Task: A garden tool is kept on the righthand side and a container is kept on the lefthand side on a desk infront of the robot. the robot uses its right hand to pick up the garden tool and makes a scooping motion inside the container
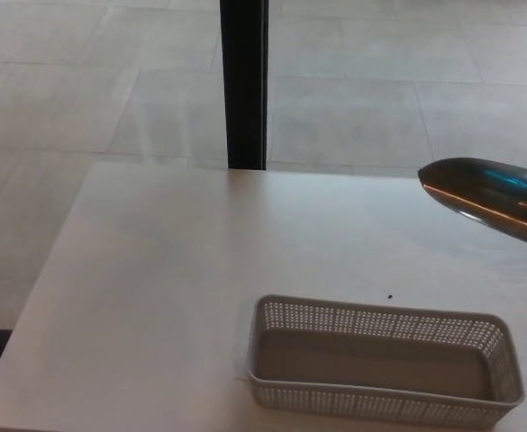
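One trowel blade (pixel 493 196) hangs above the desk (pixel 155 297), right of the basket (pixel 385 369), seemingly poised to scoop; neither hand shows

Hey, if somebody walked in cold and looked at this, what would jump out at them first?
Probably the shiny metal trowel blade poking in from the right edge, raised above the white desk, with whatever holds it out of frame. Next, the empty grey perforated basket at the desk's near edge, right of centre. Behind them, a black post stands against the tiled floor.
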Available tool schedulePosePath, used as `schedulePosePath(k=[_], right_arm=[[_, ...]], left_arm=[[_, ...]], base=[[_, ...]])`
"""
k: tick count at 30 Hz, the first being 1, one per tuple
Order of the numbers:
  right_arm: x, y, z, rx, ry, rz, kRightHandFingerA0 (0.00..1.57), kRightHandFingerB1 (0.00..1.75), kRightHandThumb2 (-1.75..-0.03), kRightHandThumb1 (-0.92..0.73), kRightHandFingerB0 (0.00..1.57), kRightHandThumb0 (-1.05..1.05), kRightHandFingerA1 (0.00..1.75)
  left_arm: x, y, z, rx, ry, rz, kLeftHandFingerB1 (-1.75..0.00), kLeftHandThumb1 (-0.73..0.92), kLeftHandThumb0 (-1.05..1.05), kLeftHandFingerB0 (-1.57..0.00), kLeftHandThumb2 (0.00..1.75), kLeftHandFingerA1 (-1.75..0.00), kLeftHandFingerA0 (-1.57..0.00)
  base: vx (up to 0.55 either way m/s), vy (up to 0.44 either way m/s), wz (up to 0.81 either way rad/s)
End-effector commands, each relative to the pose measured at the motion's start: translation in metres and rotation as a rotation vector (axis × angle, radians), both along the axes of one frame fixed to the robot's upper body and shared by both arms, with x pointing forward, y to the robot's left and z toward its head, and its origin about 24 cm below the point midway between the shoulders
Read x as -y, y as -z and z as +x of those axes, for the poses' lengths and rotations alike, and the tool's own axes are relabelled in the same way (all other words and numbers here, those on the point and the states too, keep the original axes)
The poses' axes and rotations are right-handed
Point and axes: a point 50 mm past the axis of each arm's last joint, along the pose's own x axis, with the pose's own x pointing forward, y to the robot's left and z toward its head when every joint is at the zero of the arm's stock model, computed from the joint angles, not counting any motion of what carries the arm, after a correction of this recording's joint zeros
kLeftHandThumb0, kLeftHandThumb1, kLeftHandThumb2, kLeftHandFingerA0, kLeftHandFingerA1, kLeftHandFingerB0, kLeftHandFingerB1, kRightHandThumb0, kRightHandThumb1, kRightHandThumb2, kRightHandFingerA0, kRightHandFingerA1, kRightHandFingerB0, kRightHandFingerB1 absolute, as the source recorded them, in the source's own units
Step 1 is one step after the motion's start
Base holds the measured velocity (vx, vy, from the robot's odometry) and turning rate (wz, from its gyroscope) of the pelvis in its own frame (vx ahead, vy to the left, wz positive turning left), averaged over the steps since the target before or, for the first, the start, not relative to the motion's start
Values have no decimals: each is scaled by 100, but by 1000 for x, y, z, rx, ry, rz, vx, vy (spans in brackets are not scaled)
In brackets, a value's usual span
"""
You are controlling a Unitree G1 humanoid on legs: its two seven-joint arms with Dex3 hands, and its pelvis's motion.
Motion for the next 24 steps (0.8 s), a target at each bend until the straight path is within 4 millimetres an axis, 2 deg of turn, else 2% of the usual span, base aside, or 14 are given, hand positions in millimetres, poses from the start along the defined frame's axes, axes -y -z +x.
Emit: schedulePosePath(k=[1, 5, 6, 11, 12, 13, 15, 16, 18, 19, 20, 21, 23, 24], right_arm=[[-1, -37, -3, -49, -115, -36, 82, 160, -104, -58, 72, -29, 175], [-5, -53, -5, -78, -182, -82, 81, 162, -102, -58, 70, -30, 175], [-5, -56, -6, -81, -198, -90, 84, 160, -105, -54, 74, -30, 175], [-5, -71, -12, -114, -254, -134, 85, 159, -102, -54, 75, -29, 175], [-5, -74, -14, -119, -260, -149, 85, 157, -102, -53, 75, -30, 174], [-5, -79, -17, -123, -267, -157, 86, 155, -103, -55, 74, -31, 174], [-8, -85, -21, -126, -280, -171, 85, 155, -104, -56, 74, -31, 174], [-10, -87, -19, -120, -282, -170, 85, 155, -106, -55, 74, -30, 175], [-11, -91, -22, -135, -289, -186, 85, 149, -106, -56, 75, -29, 174], [-10, -92, -25, -150, -293, -199, 99, 148, -102, -60, 71, -21, 175], [-10, -93, -27, -156, -294, -209, 82, 153, -95, -57, 70, -24, 175], [-9, -95, -28, -166, -295, -226, 93, 139, -91, -60, 73, -20, 169], [-9, -97, -30, -177, -294, -243, 82, 142, -92, -60, 72, -24, 172], [-8, -98, -31, -179, -296, -248, 91, 143, -91, -58, 69, -16, 173]], left_arm=[[-8, -6, -1, -11, 8, 24, -117, -10, -56, -92, 154, -122, -101], [-10, -9, 2, -9, 27, 40, -118, -10, -58, -94, 153, -123, -104], [-10, -9, 2, -6, 12, 33, -114, -9, -58, -84, 154, -118, -92], [-10, -8, 0, -5, 11, 27, -114, -6, -62, -88, 150, -120, -100], [-9, -8, 0, -9, 7, 25, -114, -8, -62, -83, 155, -125, -104], [-9, -8, 1, -7, -1, 21, -117, -14, -63, -80, 164, -123, -90], [-11, -10, 3, 13, -14, 16, -117, -26, -51, -81, 167, -123, -95], [-12, -12, 5, 22, -16, 19, -118, -10, -58, -89, 156, -124, -99], [-12, -12, 4, 7, 3, 21, -116, -8, -61, -87, 153, -122, -99], [-12, -11, 3, 0, -13, 25, -112, -6, -60, -84, 147, -125, -108], [-12, -11, 2, 4, -15, 23, -108, -10, -60, -77, 150, -113, -87], [-13, -11, 3, 2, -7, 22, -112, -7, -60, -83, 151, -121, -101], [-13, -12, 4, 3, -6, 23, -113, -8, -63, -84, 154, -125, -104], [-13, -12, 4, -2, 1, 25, -112, -7, -67, -82, 155, -124, -102]], base=[[0, 0, 0], [0, 0, 0], [0, 0, 0], [0, 0, 0], [0, 0, 0], [0, 0, 0], [0, 0, 0], [0, 0, 0], [0, 0, 0], [0, 0, 0], [0, 0, 0], [0, 0, 0], [0, 0, 0], [0, 0, 0]])
